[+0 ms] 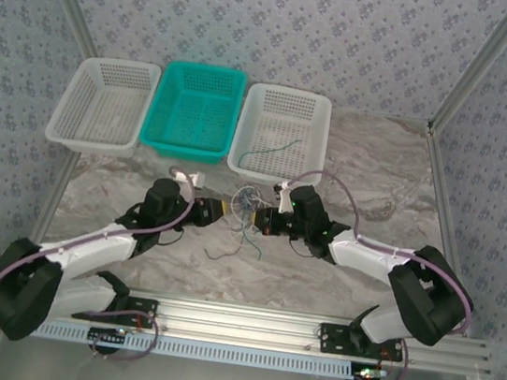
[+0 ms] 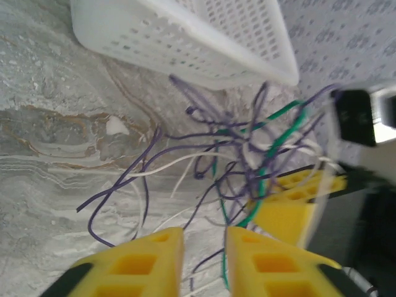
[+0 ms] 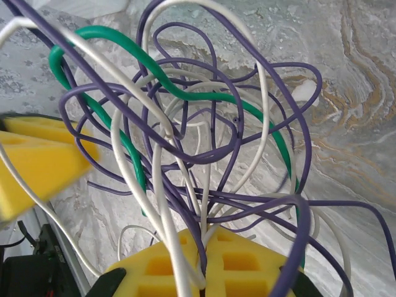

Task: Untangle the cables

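Two robot arms meet over the middle of a grey marbled surface (image 1: pixel 370 169), with a tangle of thin purple, white and green cables (image 1: pixel 249 199) bunched between their tips. The right claw (image 1: pixel 264 220) is clenched on the knot: in its wrist view the yellow fingers (image 3: pixel 247 266) are pressed together, with white and purple strands pinched in the seam. The left claw (image 1: pixel 228 210) faces it from the other side. Its yellow fingers (image 2: pixel 142 266) stand narrowly apart, with a green and a purple strand running into the gap, and whether it grips them cannot be told. A few loose cable ends (image 1: pixel 238 243) trail onto the surface just in front of the knot. Behind it stand three perforated plastic baskets in a row. The right-hand white basket (image 1: pixel 317 128) holds a single green wire (image 1: pixel 278 149).
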{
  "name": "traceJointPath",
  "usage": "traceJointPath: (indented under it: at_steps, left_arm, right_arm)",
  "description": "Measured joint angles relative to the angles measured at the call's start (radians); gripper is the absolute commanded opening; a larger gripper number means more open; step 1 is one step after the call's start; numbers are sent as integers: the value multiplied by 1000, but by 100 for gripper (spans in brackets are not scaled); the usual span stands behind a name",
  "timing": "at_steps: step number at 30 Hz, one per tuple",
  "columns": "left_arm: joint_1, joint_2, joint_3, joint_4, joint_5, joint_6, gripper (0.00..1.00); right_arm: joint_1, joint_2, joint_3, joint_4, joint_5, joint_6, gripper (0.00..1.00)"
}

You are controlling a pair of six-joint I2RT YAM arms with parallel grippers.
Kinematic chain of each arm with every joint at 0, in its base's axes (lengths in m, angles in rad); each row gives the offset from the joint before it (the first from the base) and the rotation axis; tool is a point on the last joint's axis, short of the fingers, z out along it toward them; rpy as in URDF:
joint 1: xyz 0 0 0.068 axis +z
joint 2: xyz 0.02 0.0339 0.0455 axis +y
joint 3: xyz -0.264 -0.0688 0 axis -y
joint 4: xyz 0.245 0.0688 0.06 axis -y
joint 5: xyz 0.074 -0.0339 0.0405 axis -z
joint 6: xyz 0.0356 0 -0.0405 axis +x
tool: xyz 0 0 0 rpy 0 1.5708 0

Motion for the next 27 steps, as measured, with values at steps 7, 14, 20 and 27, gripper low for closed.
traceJointPath:
  at_steps: [7,14,20,27]
  left_arm:
    - [-65,203,6,144,71,-70,35]
    - [-106,256,47,243,89,-80,43]
    - [-106,270,66,285,105,-79,44]
    - [-106,274,69,305,127,-74,44]
  right_arm:
    - [-1,-20,7,0,-11,15,0]
    - [-1,-30,10,-1,-15,19,0]
    - [-3,-53,10,-3,-6,23,0]
    - [-5,-59,10,-35,19,23,0]
